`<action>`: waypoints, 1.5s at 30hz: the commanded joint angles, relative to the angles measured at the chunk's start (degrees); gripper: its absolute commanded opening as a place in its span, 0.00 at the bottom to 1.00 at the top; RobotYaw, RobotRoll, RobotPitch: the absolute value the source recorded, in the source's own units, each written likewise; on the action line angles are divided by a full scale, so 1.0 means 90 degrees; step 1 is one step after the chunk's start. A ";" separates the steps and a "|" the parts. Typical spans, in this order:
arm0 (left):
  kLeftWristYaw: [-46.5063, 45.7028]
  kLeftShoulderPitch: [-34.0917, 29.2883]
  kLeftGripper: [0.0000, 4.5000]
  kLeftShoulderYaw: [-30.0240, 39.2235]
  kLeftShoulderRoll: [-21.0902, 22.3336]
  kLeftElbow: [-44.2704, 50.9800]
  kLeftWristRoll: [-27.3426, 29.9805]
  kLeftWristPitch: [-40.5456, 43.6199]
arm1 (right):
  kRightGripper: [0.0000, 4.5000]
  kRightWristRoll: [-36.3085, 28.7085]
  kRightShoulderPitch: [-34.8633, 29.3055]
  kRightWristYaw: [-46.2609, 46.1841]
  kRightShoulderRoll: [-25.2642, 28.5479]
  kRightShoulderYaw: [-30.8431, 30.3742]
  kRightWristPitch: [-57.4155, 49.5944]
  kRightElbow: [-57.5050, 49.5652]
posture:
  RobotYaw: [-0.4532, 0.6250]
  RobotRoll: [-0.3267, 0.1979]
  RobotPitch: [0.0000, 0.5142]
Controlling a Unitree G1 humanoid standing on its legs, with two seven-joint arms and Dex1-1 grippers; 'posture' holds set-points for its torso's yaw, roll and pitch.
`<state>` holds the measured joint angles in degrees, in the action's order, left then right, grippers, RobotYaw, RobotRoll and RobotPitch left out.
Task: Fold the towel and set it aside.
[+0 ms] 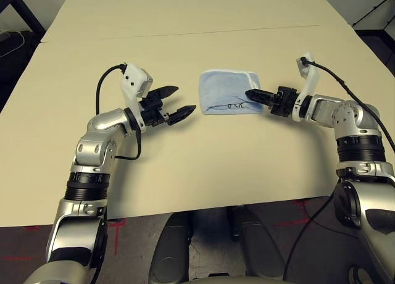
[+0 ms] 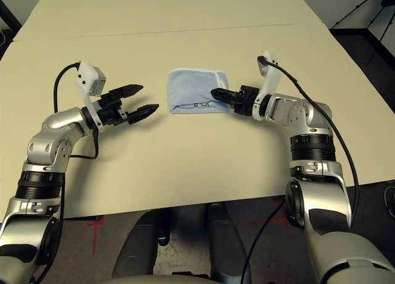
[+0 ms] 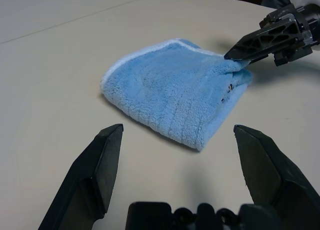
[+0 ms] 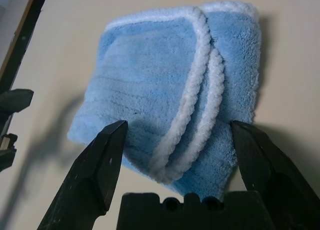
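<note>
the towel [image 1: 229, 92] lies folded into a small, thick, roughly square packet on the tan table [image 1: 203, 167], a little beyond the middle of it and between the two arms. it is light blue terry with faint ribbing, and its white stitched edging shows as doubled cords where the layers overlap on the side facing the right arm. a small dark mark sits near the corner closest to that arm.

the right gripper [image 4: 175, 140] is at the towel's right edge, pointing toward the robot's left and slightly downward. its two black fingers [image 4: 100, 165] stand spread apart, one on each side of the towel's near corner, and the cloth lies in the gap between them. from the left wrist view one fingertip reaches the corner of the cloth, but whether it actually presses on it cannot be told. the jaws are not pinched together on anything.

the left gripper [image 1: 174, 102] hovers well to the left of the towel, apart from it, pointing level across the table toward it. its fingers [image 3: 95, 170] are spread wide with nothing between them.

a seam line [image 1: 185, 33] crosses the table beyond the towel.
</note>
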<state>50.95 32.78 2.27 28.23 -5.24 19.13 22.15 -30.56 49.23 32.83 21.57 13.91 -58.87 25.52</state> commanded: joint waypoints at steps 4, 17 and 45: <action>0.0086 -0.0052 1.00 -0.0088 0.0103 0.0072 0.0025 0.0066 | 0.79 -0.0028 0.0020 -0.0276 -0.0110 0.0033 -0.0298 0.0107 | 0.47 0.62 0.48; 0.0106 -0.0026 1.00 -0.0136 0.0140 0.0038 0.0009 0.0110 | 0.00 0.0013 0.0172 -0.0150 -0.0045 -0.0051 -0.0223 0.0209 | 0.47 0.62 0.47; 0.0008 -0.0054 1.00 -0.0067 0.0195 0.0087 0.0071 0.0315 | 0.00 0.0223 0.0426 -0.1560 -0.0454 0.0911 0.3030 0.1171 | 0.46 0.62 0.44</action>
<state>50.72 32.81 1.86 29.50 -5.13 19.39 24.71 -29.18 52.74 20.34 17.48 20.90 -34.11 34.73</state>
